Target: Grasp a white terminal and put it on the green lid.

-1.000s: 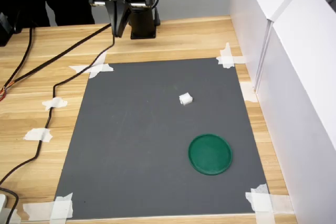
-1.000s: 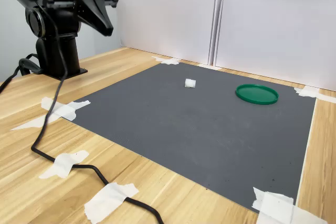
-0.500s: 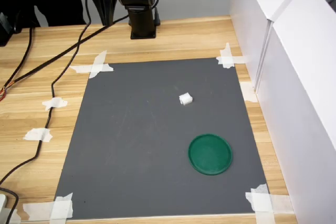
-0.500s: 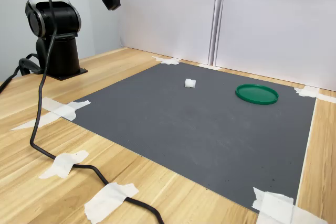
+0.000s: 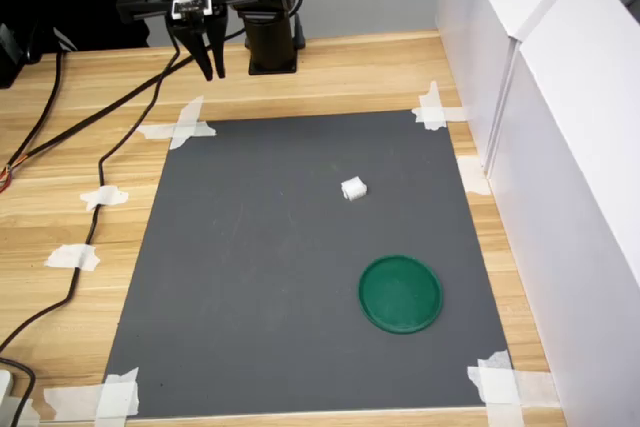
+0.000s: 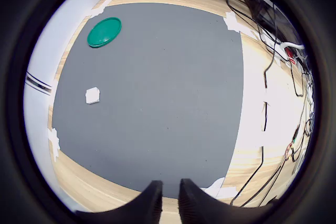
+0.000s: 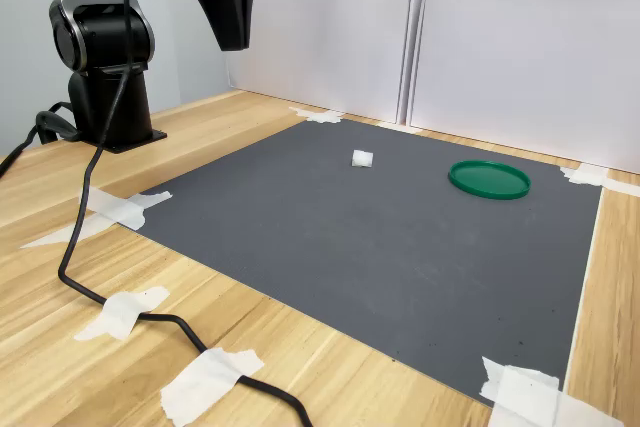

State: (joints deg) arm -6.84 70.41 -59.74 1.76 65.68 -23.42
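Raised over the wooden table [image 5: 330,77] beyond the grey mat [image 7: 400,247], pointing down, gripper [image 5: 209,69] fingers narrowly parted and empty; on the mat, one white terminal [image 5: 353,189], one green lid [image 5: 400,293], apart.

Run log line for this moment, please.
gripper: empty, raised off mat | white terminal: on mat | green lid: bare

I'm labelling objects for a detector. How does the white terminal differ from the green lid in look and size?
The white terminal is white and blocky, roughly cube-shaped; the green lid is a dark green, flat round disc with a slightly raised rim. The terminal is far smaller than the lid. Both rest apart on the grey mat, untouched by the hand.
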